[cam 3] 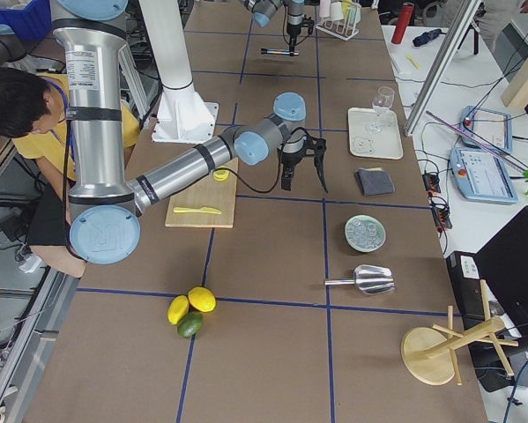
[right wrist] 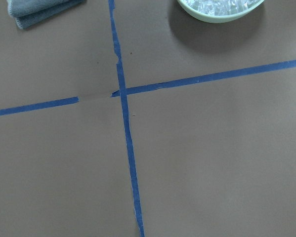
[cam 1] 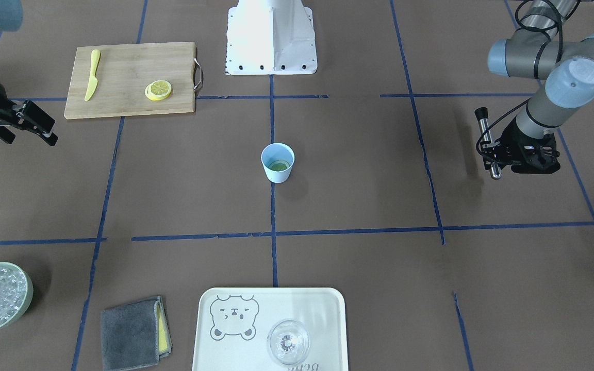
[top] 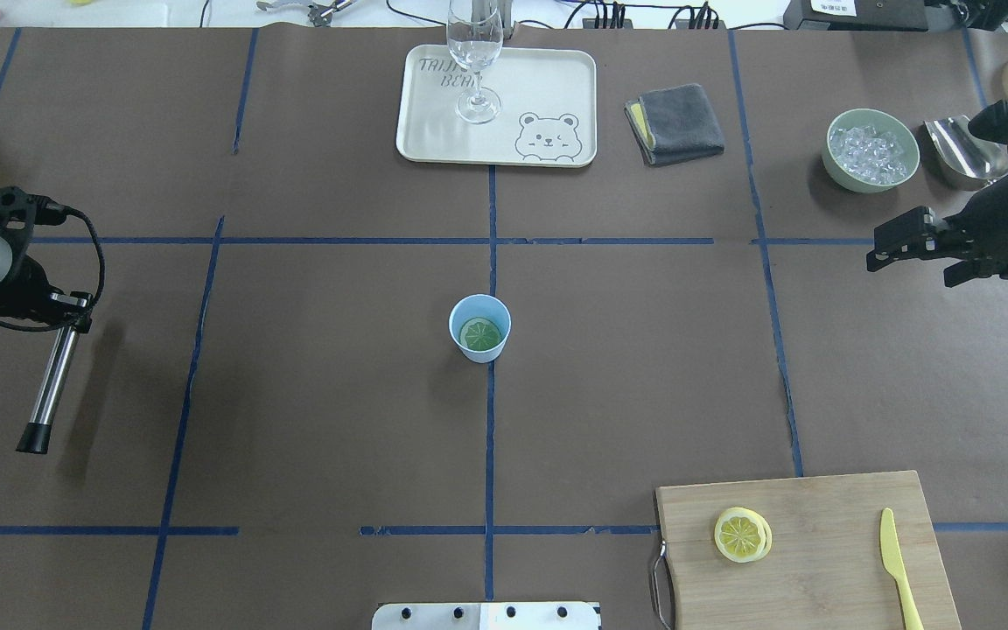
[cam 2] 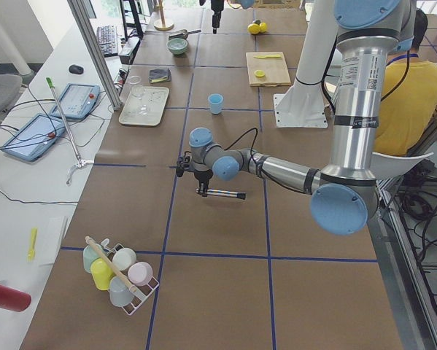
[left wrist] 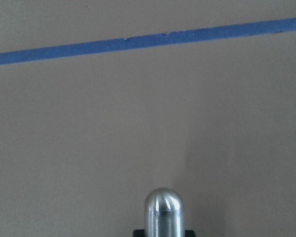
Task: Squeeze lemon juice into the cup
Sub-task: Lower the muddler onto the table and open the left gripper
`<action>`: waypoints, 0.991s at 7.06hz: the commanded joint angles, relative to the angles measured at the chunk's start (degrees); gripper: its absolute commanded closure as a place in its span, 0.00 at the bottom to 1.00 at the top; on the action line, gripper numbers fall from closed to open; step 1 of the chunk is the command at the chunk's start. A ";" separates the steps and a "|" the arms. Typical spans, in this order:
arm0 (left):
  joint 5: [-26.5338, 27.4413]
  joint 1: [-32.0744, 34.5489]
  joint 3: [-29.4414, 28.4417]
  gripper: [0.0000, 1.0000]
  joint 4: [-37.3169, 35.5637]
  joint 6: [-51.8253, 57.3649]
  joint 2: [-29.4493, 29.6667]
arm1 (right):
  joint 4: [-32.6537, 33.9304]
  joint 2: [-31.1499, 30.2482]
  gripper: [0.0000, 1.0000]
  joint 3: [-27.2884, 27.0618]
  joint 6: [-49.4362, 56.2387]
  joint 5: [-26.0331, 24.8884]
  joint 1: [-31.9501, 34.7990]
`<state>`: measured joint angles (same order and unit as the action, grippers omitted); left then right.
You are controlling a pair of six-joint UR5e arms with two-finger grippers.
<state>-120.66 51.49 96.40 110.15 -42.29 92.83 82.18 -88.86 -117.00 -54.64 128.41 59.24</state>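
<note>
Gripping a slim steel rod (top: pixel 53 376) with a black tip, my left gripper (top: pixel 73 311) hangs clenched at its own side. My right gripper (top: pixel 887 246) is spread and empty near the green bowl of ice (top: pixel 838 171). The thin round lemon slice (top: pixel 480 333) lies inside the small pale blue cup (top: pixel 480 353) — mid-table.

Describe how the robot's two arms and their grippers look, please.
The left arm and the right arm are both silver-grey tubes with rounded pale blue joint caps. A thin black cable loops loosely beside each wrist. The left gripper and the right gripper are black, angular and two-fingered.
</note>
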 commanded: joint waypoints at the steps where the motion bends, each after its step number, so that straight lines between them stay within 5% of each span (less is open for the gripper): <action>1: -0.01 0.01 -0.68 1.00 -0.11 -2.78 0.24 | 0.00 0.00 0.00 -0.07 -0.21 0.00 0.00; 6: -0.19 -0.16 -2.70 1.00 0.15 -2.28 0.95 | 0.00 0.00 0.00 -0.16 -0.30 0.00 0.00; 7: -0.10 -0.16 -4.19 0.51 0.59 -2.27 1.90 | 0.00 0.00 0.00 -0.16 -0.30 0.00 0.00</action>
<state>-120.79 51.37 93.60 110.35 -44.71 93.92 82.18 -88.86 -117.16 -54.93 128.41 59.24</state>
